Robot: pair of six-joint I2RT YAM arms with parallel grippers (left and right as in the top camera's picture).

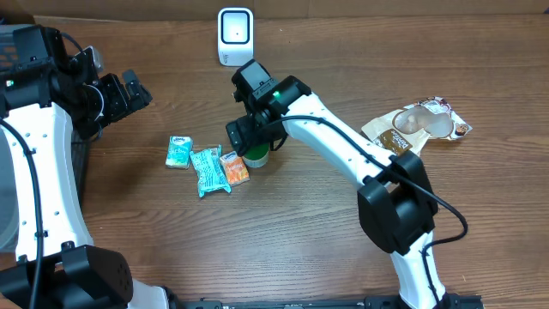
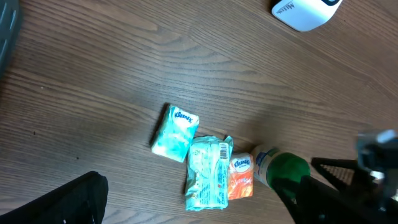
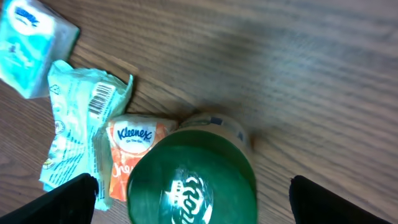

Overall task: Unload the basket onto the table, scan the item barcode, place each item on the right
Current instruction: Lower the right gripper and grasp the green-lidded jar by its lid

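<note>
A white barcode scanner point(image 1: 234, 36) stands at the table's back edge. A jar with a green lid point(image 1: 256, 159) stands upright beside an orange Kleenex pack point(image 1: 234, 166), a teal packet point(image 1: 208, 170) with a barcode showing, and a blue Kleenex pack point(image 1: 178, 152). My right gripper point(image 1: 253, 142) hangs directly over the jar, open. In the right wrist view its fingertips point(image 3: 68, 199) stand wide on either side of the green lid point(image 3: 193, 183), apart from it. My left gripper point(image 1: 129, 93) is open at the far left, raised, with nothing in it.
A clear bag of brown and white goods point(image 1: 420, 127) lies at the right. The left wrist view takes in the scanner point(image 2: 305, 12), the three packs point(image 2: 208, 171) and the right arm's dark gripper point(image 2: 348, 186) over the jar. A dark bin edge point(image 1: 4, 172) borders the left side.
</note>
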